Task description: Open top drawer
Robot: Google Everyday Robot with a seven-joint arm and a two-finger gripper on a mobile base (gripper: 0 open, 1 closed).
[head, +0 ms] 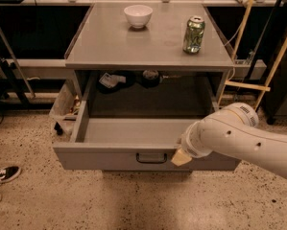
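So the top drawer (100, 156) is sitting well out of the cabinet, with its deep grey tray open to view and holding a few dark things at the back. To me the job looks basically done, or very near it.

The gripper (181, 158) is down at the drawer front, just to the right of the little black loop handle (151, 158). Only a tan tip pokes out from under the white arm (239, 138), so I honestly can't tell whether it's open, closed or hooked on anything. It looks beside the handle rather than around it.

What I'd worry about from here:
- Pulling any further. The drawer is out so far that another tug could slam it against its stop or drag the whole cabinet forward.
- A jolt like that goes straight into the tabletop (148, 47). The green can (194, 34) is tall and upright, so it's the likely one to tip. The white bowl (137, 15) sits low and should be fine.
- If the grip is off-centre, as it seems, the pull could twist the drawer and bind it, or the gripper could slip off the handle.
- That bag (64, 102) sits just beside the drawer's left back corner and might snag.
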